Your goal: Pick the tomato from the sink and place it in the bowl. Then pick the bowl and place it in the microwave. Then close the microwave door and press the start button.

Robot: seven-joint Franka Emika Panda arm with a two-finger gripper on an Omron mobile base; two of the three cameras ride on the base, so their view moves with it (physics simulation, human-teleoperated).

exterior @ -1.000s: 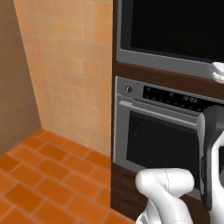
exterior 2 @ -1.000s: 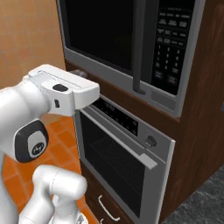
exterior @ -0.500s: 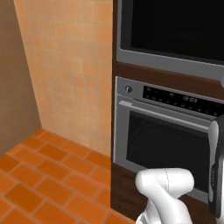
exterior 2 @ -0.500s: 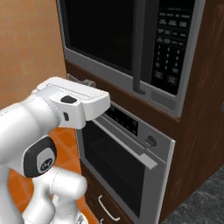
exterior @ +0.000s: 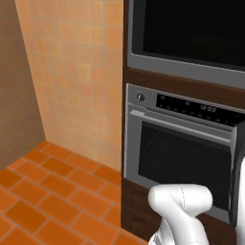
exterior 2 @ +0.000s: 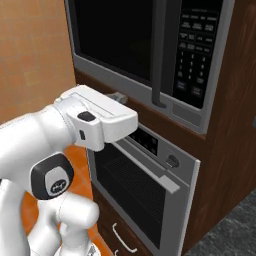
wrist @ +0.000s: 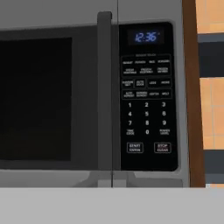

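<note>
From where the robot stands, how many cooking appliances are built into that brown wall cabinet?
2: the grey microwave with a black glass door on top, and the steel oven with a bar handle directly beneath it.

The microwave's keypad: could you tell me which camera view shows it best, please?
The hand view: the keypad faces it squarely, lit clock above, button labels nearly legible. The right base view shows the keypad slanted and smaller; the left base view cuts it off.

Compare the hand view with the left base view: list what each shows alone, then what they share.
Hand view alone: the microwave's keypad, the lit clock and the door's upright handle, with the door shut. Left base view alone: the steel oven with its knob, the orange floor and the arm. Shared: the microwave and its black glass door.
</note>
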